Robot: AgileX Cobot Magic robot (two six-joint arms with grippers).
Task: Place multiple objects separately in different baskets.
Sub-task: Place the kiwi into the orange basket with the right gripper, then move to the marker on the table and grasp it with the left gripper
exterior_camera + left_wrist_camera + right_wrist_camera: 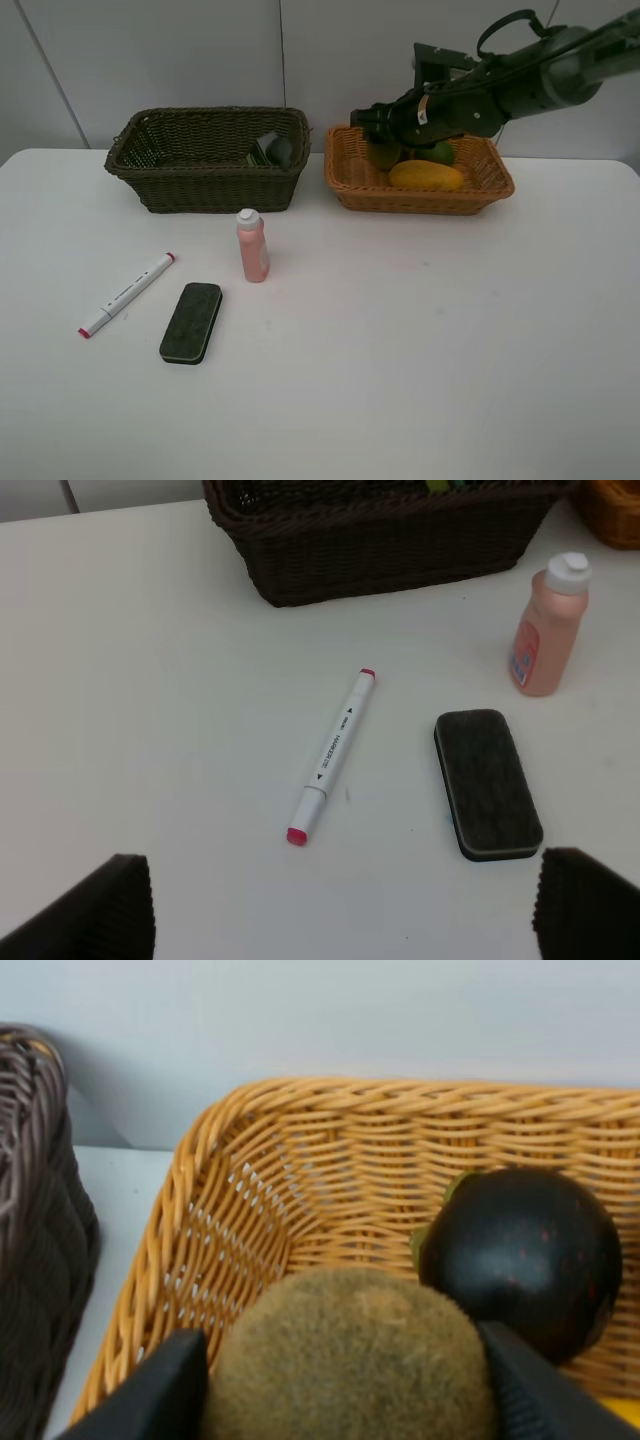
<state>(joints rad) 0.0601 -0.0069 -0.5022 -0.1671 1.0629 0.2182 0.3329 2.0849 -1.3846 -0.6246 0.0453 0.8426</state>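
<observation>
Brown kiwi (pixel 350 1345) is pinched between the two dark fingers of my right gripper (pixel 345 1400), one finger on each flank of the fuzzy fruit, and it hangs inside the rim of the orange-tan basket (pixel 230 1180). Just beyond the jaws, close against the kiwi, sits the dark mangosteen (pixel 520 1255); I cannot tell whether the two touch. To the right of the kiwi in the same basket lie the yellow mango (pixel 427 176) and the green lime (pixel 438 153). My left gripper (pixel 345 910) has its jaws spread wide with nothing between them, above the white table (pixel 400 350). Straight ahead of that gap lies the white marker (pixel 332 755), red-capped at both ends. The black eraser (pixel 487 783) lies flat ahead of one finger, and the pink bottle (pixel 548 630) stands upright farther out past it. Beyond them all is the dark olive-brown basket (pixel 200 180), with the dark green bottle (pixel 275 150) inside.
</observation>
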